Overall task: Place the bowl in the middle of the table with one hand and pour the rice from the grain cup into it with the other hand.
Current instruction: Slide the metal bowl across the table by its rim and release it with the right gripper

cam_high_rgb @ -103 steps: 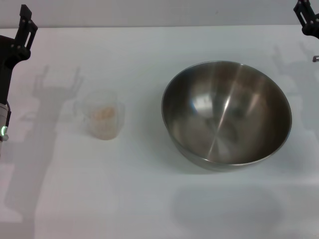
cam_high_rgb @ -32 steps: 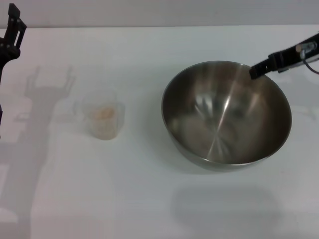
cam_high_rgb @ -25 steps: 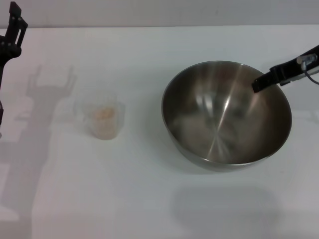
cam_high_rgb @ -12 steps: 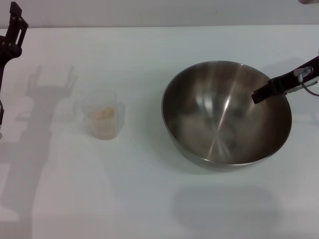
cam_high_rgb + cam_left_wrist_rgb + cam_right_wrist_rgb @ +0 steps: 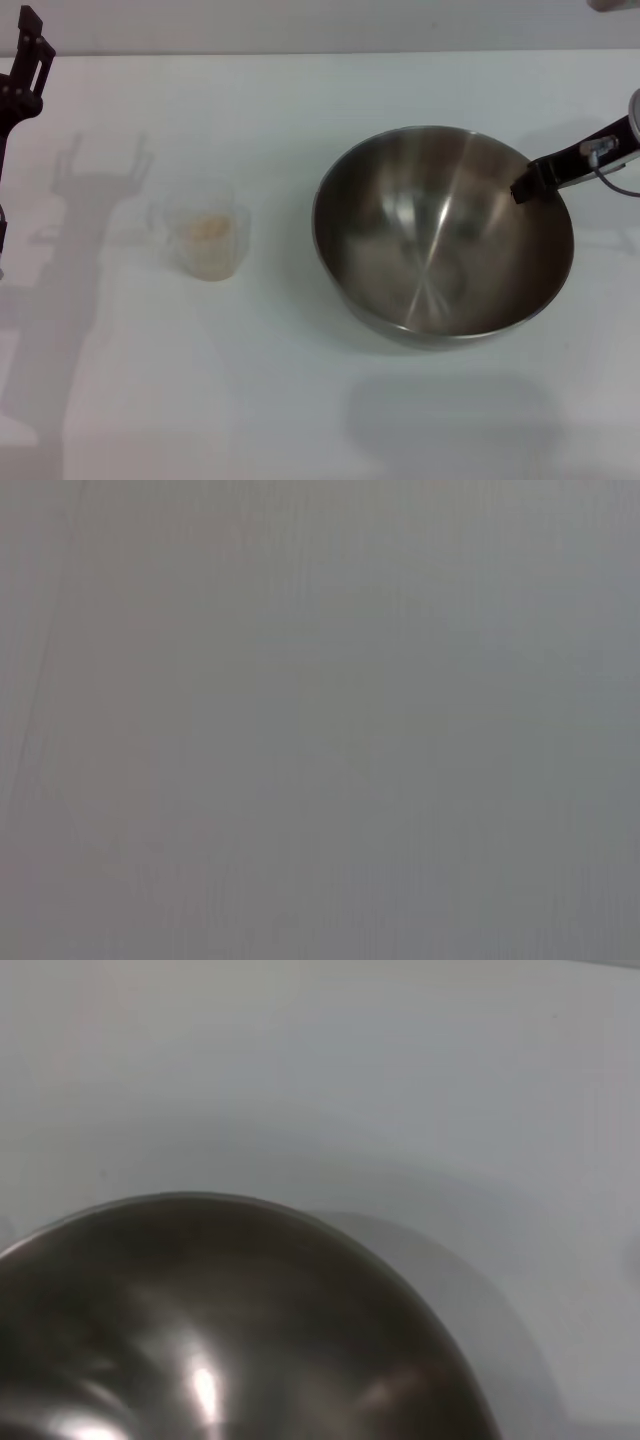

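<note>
Right now the right gripper sits at the steel bowl's right rim, grip unclear, bowl right of the table's middle, so it must travel toward the grain cup.

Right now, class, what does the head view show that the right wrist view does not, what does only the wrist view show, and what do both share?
Only the head view shows the small clear plastic cup of pale rice, the right tool at the bowl's rim, and the left tool parked far left. The right wrist view adds nothing of its own. Both show the large shiny steel bowl on the white table.
</note>
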